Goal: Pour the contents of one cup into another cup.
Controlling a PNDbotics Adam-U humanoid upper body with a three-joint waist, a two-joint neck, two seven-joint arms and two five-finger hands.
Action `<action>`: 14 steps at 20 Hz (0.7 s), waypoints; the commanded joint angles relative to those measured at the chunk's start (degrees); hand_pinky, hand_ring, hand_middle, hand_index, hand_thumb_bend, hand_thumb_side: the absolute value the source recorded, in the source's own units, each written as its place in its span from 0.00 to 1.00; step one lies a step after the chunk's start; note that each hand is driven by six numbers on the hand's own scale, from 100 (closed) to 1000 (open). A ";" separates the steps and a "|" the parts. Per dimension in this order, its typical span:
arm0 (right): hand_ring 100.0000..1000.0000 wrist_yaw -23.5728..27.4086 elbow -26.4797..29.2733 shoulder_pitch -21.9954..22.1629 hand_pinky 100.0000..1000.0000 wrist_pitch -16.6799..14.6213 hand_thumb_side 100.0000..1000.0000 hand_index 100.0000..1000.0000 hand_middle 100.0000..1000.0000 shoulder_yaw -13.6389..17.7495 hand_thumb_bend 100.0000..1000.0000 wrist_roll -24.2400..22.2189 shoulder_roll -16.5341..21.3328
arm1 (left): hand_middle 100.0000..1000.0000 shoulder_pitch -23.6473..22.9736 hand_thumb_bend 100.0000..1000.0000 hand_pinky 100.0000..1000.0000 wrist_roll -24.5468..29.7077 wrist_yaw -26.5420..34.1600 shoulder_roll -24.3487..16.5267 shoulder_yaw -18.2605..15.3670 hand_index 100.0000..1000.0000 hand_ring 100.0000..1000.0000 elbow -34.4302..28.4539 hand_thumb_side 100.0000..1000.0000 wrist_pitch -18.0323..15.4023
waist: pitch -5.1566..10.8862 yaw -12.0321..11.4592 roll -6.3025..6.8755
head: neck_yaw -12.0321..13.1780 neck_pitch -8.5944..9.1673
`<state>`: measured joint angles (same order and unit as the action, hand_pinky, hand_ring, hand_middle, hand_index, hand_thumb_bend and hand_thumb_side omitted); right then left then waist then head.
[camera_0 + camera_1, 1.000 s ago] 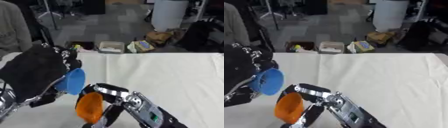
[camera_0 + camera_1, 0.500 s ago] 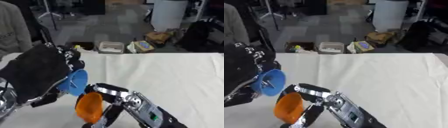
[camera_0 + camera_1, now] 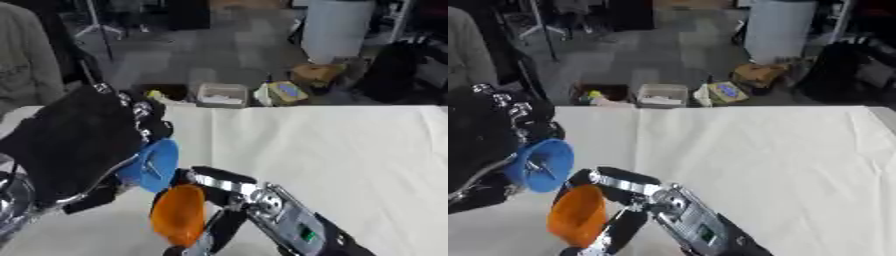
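From the left eye view, the left hand fills the near left side, a big black shape with its fingers curled round a blue cup. That cup is tipped on its side, its open mouth facing right and a little downward, sitting at the hand's lower right edge. Just below it and touching or nearly touching its rim is an orange cup, held by the right hand, whose arm comes up from the lower right corner. The right hand's fingers wrap round the orange cup from the right and behind; the cup leans with its mouth up toward the blue one. Both cups hang over the white table, which stretches away to the right of the two hands.

From the right eye view, the blue cup's mouth shows more fully, a round opening with something thin and pale inside that I cannot make out. The orange cup sits just beneath and slightly right of it, at the tip of the right hand, the left hand's fingers closed on the blue cup from above left.
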<state>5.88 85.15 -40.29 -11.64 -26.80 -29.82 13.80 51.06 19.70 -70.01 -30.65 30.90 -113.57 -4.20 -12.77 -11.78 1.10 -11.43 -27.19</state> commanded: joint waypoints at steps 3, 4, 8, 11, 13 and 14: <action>0.13 0.33 0.57 -0.78 0.02 0.14 0.00 0.39 0.32 0.70 0.20 0.15 0.53 | 0.01 1.15 0.31 0.01 0.39 -1.21 -0.74 -0.48 0.39 0.00 -1.02 0.00 -0.11 | 1.18 -0.05 0.24 | -0.05 -0.05; 0.13 0.35 0.58 -0.79 0.02 0.14 0.00 0.39 0.32 0.69 0.20 0.16 0.53 | 0.01 1.15 0.31 0.01 0.46 -1.41 -0.74 -0.47 0.39 0.00 -1.02 0.00 -0.15 | 1.18 -0.05 0.24 | -0.05 -0.04; 0.13 0.37 0.66 -0.82 0.02 0.17 0.00 0.39 0.32 0.69 0.21 0.19 0.55 | 0.01 1.11 0.31 0.01 0.67 -2.01 -0.79 -0.42 0.39 0.00 -1.02 0.00 -0.34 | 1.18 -0.03 0.26 | -0.05 0.00; 0.13 0.41 0.73 -0.82 0.02 0.21 0.00 0.39 0.32 0.69 0.21 0.21 0.55 | 0.01 1.06 0.31 0.01 0.79 -2.23 -0.81 -0.37 0.39 0.00 -1.02 0.00 -0.44 | 1.18 -0.01 0.27 | -0.07 0.03; 0.13 0.42 0.74 -0.80 0.02 0.23 0.00 0.39 0.32 0.70 0.21 0.23 0.54 | 0.01 1.08 0.31 0.01 0.80 -2.32 -0.81 -0.36 0.39 0.00 -1.02 0.00 -0.52 | 1.17 0.01 0.28 | -0.05 0.02; 0.13 0.41 0.74 -0.80 0.02 0.24 0.00 0.39 0.32 0.71 0.21 0.25 0.54 | 0.01 1.09 0.31 0.01 0.81 -2.43 -0.82 -0.36 0.39 0.00 -1.02 0.00 -0.60 | 1.18 0.01 0.28 | -0.04 0.02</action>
<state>5.93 85.05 -40.29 -11.54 -26.80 -29.71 13.80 51.06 20.38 -72.12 -30.65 30.91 -113.57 -4.78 -12.77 -11.74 1.25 -11.43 -27.19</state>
